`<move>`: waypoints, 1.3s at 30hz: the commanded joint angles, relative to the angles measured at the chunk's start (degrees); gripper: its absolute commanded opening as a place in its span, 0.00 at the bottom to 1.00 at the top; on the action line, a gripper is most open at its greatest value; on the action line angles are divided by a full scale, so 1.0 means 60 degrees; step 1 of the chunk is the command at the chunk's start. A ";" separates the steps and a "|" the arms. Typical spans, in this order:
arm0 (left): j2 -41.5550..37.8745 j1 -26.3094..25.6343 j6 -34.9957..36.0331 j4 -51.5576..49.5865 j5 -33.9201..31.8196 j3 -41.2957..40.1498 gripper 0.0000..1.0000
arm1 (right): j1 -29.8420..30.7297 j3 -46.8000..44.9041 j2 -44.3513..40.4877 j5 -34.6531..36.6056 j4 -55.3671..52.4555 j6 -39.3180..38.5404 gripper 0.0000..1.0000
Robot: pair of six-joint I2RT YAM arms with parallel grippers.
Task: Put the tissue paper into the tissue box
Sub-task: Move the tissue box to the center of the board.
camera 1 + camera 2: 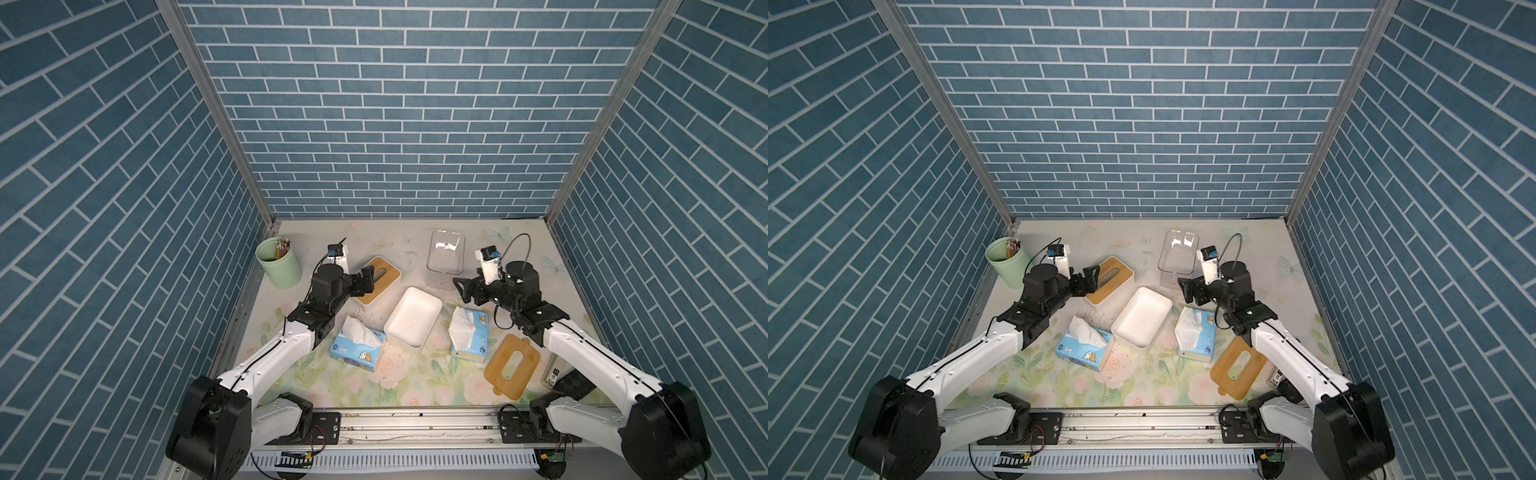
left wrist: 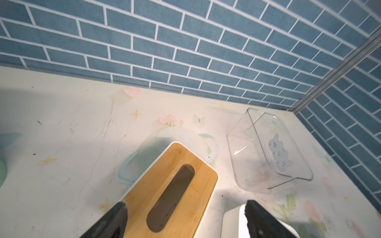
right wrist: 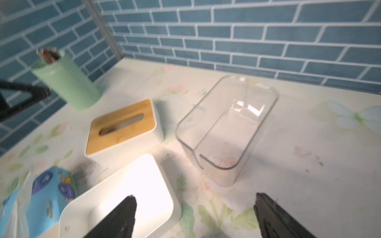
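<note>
Two blue packs of tissue paper lie on the floral table, one at front left [image 1: 357,343] [image 1: 1086,343] and one at right [image 1: 469,334] [image 1: 1196,334], each with white tissue sticking out. Between them stands an open white tissue box [image 1: 411,318] [image 1: 1142,318] [image 3: 132,185] with nothing in it. A second white tissue box with a bamboo lid [image 1: 388,272] [image 2: 198,185] [image 3: 123,136] stands behind it. My left gripper [image 1: 368,280] [image 2: 185,206] hovers open over that lidded box. My right gripper [image 1: 463,291] [image 3: 195,196] is open above the table, by the open box's far corner.
A loose bamboo lid [image 1: 492,368] lies at the front right beside my right arm. A clear plastic container [image 1: 445,253] [image 2: 268,150] [image 3: 226,127] stands near the back wall. A green cup [image 1: 279,264] [image 3: 68,86] with pencils is in the back left corner.
</note>
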 commanded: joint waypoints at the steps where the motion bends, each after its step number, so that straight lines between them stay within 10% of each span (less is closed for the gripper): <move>1: 0.0123 -0.0363 0.0104 -0.1119 -0.0621 0.0161 0.94 | 0.0978 0.0694 0.1015 0.0569 -0.1230 -0.1151 0.88; 19: 0.0054 -0.0364 0.0238 -0.0696 -0.0739 -0.0329 0.97 | 0.1682 0.3859 0.5382 0.1360 -0.2738 -0.2395 0.63; 39: 0.0057 -0.0392 0.0182 -0.0679 -0.0403 -0.0357 0.99 | 0.1533 0.4283 0.6151 0.2384 -0.2567 -0.1681 0.21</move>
